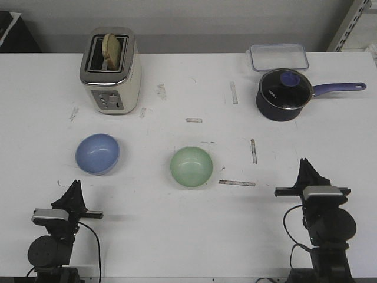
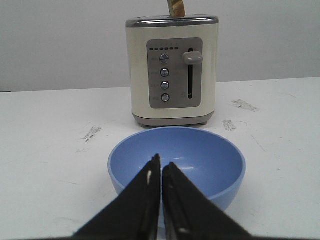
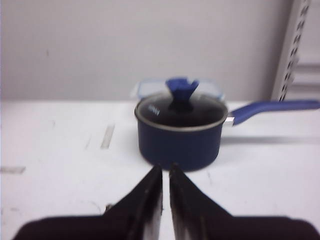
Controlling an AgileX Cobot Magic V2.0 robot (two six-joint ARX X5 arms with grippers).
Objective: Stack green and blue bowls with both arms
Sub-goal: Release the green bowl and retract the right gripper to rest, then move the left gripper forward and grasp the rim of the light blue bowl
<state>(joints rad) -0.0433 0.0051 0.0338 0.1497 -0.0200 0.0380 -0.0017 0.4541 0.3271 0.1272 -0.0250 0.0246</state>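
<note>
Both grippers stand near the table's front edge with their fingers drawn together and holding nothing: the left gripper (image 1: pixel 75 187) points at the blue bowl (image 1: pixel 97 153), which lies just ahead of it, and the right gripper (image 1: pixel 307 167) points up the table toward the saucepan (image 1: pixel 284 94). The green bowl (image 1: pixel 191 166) sits near the middle, well apart from the blue one and between the two arms, nearer neither by much. Both bowls are upright, empty and untouched, so I judge the task at its very start, with the reach not yet begun. Next, each gripper would need to part its fingers and take a bowl by the rim, the right arm swinging inward toward the green one. Behind the blue bowl stands a toaster (image 1: pixel 111 69) with a slice of bread (image 1: pixel 112 50); a clear box (image 1: pixel 278 57) lies behind the saucepan.
</note>
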